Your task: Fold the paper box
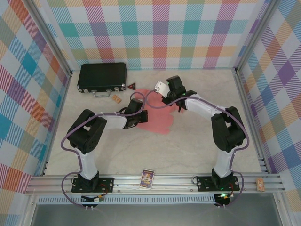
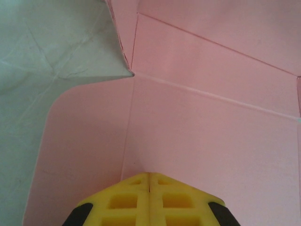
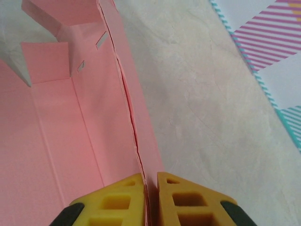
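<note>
The paper box [image 1: 159, 121] is a salmon-pink creased card sheet lying mid-table, partly raised at its far side. In the left wrist view its flat panels [image 2: 202, 122] run under my left gripper [image 2: 149, 174], whose yellow fingers are shut tip to tip and rest on the card with nothing between them. From above, the left gripper [image 1: 139, 114] sits on the sheet's left edge. My right gripper [image 3: 150, 175] is shut on an upright folded wall of the box [image 3: 70, 141], the card edge running up between its fingers. The right gripper [image 1: 178, 102] is at the sheet's far right corner.
A black hard case [image 1: 102, 76] lies at the back left, with a small red triangle [image 1: 131, 85] and a tan block [image 1: 116, 99] near it. A printed card [image 1: 147, 178] lies on the front rail. Bare marbled table [image 3: 202, 94] stretches right of the box.
</note>
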Controlling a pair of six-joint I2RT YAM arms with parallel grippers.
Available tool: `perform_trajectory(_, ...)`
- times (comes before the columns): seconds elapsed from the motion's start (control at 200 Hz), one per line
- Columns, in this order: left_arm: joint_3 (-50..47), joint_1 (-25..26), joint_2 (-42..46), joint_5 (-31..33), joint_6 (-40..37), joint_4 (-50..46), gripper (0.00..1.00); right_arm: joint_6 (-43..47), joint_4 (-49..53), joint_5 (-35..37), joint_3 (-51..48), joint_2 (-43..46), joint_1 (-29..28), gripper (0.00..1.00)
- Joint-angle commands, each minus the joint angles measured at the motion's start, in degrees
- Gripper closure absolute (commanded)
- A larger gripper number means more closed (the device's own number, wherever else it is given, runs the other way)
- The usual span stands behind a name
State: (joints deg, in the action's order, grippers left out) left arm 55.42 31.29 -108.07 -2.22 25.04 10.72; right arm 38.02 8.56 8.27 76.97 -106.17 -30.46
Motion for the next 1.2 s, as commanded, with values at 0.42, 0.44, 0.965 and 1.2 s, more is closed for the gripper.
perform_trajectory(0.42, -4.39, -0.35, -3.97, -1.48, 3.35, 7.42, 1.0, 13.06, -14.78, 4.55, -10.87, 0.62, -3.71, 0.87)
perform_trajectory(0.44, -4.5, -0.35, -3.94, -1.59, 3.48, 7.74, 1.0, 13.5, -15.37, 4.64, -11.23, 0.58, -3.86, 0.87)
perform_trajectory(0.965, -7.39, -0.35, -1.89, -2.14, 3.54, 10.23, 0.93, 22.39, -28.44, 13.9, -14.98, -4.28, -6.06, 0.87)
perform_trajectory(1.2, -9.57, -0.35, 1.95, -2.32, 3.61, 11.12, 0.76, 26.22, -35.56, 16.8, -16.39, -5.6, -6.37, 0.86)
